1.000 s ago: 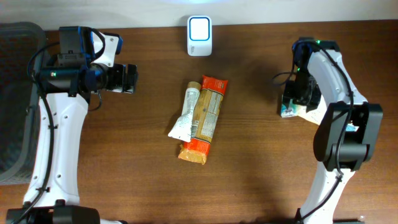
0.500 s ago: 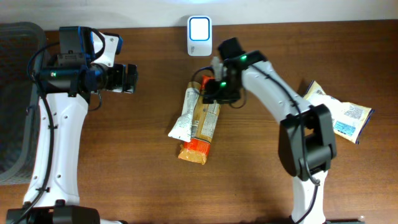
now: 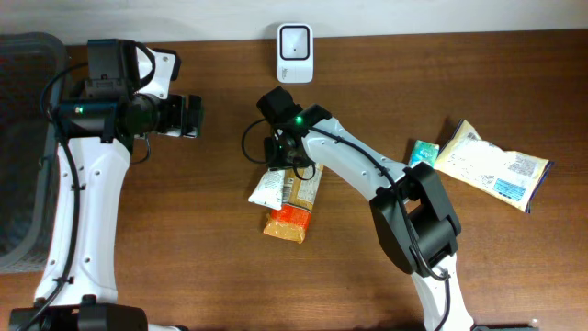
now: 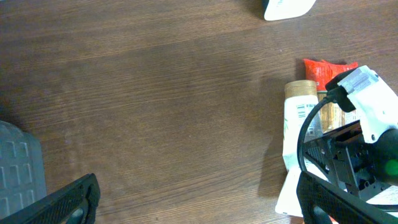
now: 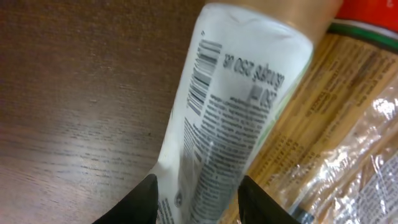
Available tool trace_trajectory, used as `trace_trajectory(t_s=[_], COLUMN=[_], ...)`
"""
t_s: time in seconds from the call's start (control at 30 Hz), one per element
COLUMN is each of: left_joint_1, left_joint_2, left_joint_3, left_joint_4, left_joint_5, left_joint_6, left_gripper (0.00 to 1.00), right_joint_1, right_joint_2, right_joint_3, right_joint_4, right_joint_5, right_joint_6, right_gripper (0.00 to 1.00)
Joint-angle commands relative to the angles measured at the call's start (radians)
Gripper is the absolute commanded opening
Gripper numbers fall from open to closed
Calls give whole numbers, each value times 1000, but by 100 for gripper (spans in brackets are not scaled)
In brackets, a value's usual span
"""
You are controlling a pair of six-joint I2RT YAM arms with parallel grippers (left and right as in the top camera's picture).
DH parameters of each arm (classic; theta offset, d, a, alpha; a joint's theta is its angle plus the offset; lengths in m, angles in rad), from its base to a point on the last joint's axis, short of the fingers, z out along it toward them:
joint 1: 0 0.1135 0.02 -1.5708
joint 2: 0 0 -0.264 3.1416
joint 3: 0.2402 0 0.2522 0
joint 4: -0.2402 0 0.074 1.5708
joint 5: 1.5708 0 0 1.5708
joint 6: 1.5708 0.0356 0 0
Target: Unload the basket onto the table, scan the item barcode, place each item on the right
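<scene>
The right tool (image 5: 198, 190) straddles the white tube (image 5: 230, 118) mid-frame, fingers (image 5: 146, 196) half apart, grip unclear, its barcode (image 5: 200, 78) upward for the scanner (image 3: 294, 41); the left tool (image 3: 193, 117) gapes empty.

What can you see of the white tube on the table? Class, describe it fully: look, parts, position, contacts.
The tube is white, soft-looking plastic with a tan cap, black print and a barcode along one edge. It lies flat on the brown table, its long side against the pasta packet, with its cap end toward the scanner. The right gripper has its jaws either side of the tube's body; whether they pinch it is unclear.
</scene>
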Motion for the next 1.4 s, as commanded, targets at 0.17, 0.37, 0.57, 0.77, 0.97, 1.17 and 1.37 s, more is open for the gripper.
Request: trace_trajectory(t_s=[0.17,0.37,0.57,0.77,0.97,1.17,1.37], left_joint_1=[5,5,5,5,5,5,5], left_joint_2=[-8,-8,-8,-8,-8,-8,-8], left_joint_3=[12,12,12,12,12,12,12], left_joint_4=[1,1,1,1,1,1,1], left_joint_5=[3,3,3,3,3,3,3], left_joint_6=[13,13,13,13,13,13,13], left_gripper=[99,99,99,99,99,99,99], right_joint_1=[71,6,-184,-272,-265,-249,-251], right_joint_2=[26,-40,-72,-68,-63,-61,-61], right_joint_3=[-5,80,122,-138,-408,-471,-471], right_joint_4=[97,-61,-383,-157,251,344,344], right_joint_5=[-151,-249,-215,-421,-443,-443,-464], right_joint_6=[-209,-231,-178,-209,-23,58,48], right_gripper=[42,65,77,82,71,53,31])
